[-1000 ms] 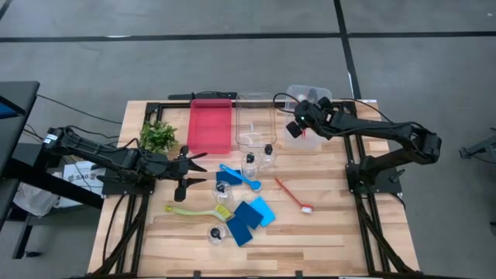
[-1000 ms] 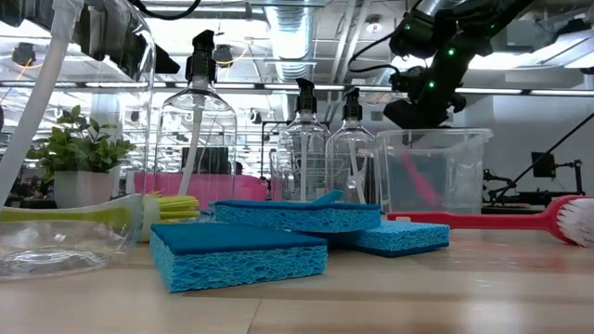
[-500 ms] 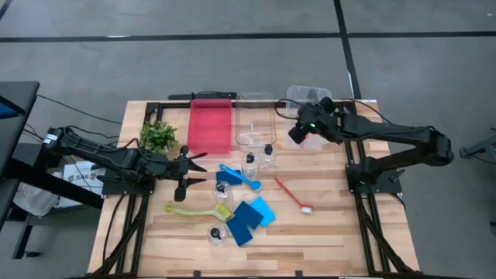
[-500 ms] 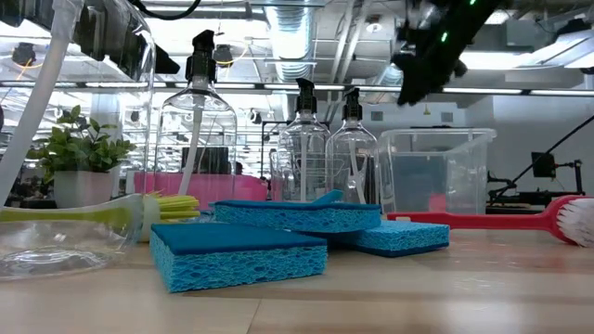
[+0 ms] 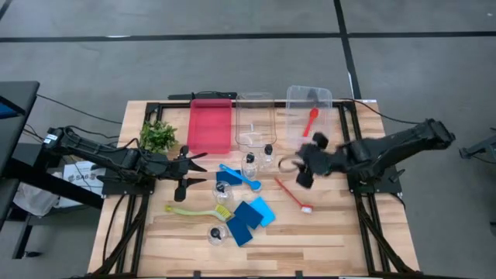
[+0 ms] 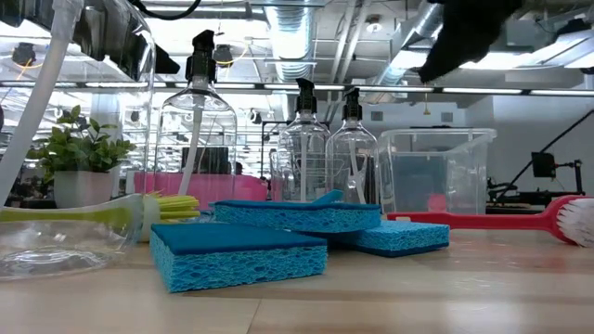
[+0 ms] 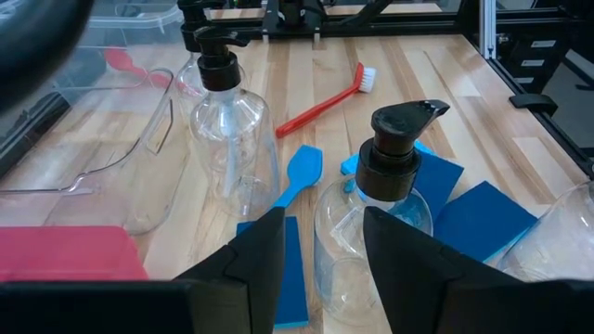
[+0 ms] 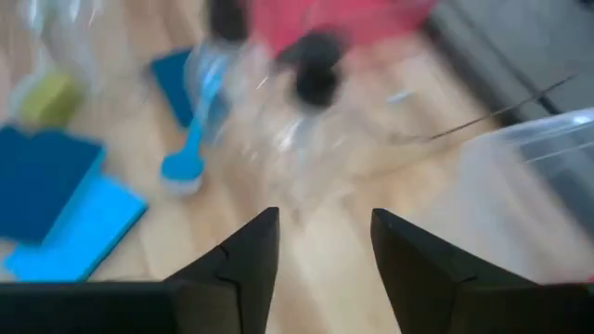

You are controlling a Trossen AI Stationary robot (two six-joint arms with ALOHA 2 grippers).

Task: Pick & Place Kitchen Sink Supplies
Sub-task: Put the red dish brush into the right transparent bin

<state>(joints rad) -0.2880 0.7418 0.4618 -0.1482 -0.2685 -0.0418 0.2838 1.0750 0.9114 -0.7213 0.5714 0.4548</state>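
Note:
Several clear black-capped bottles stand mid-table, and one stands near the front. Blue sponges lie flat, overlapping. A blue brush, a yellow-green brush and a red brush lie on the wood. Another red brush lies in the far right clear bin. My left gripper hovers open left of the bottles, one bottle just ahead of it. My right gripper hangs open and blurred above the table, right of the bottles, with nothing between its fingers.
A red tray and a second clear bin stand along the far edge, left of the right bin. A small leafy plant sits at the far left. Bare wood shows along the near edge and at the near right.
My right gripper has swung fast from above the far right bin toward the table's near edge and middle, turning as it went. It now hangs right of the bottles. The red brush that stood slanted in the bin under it now lies in the bin.

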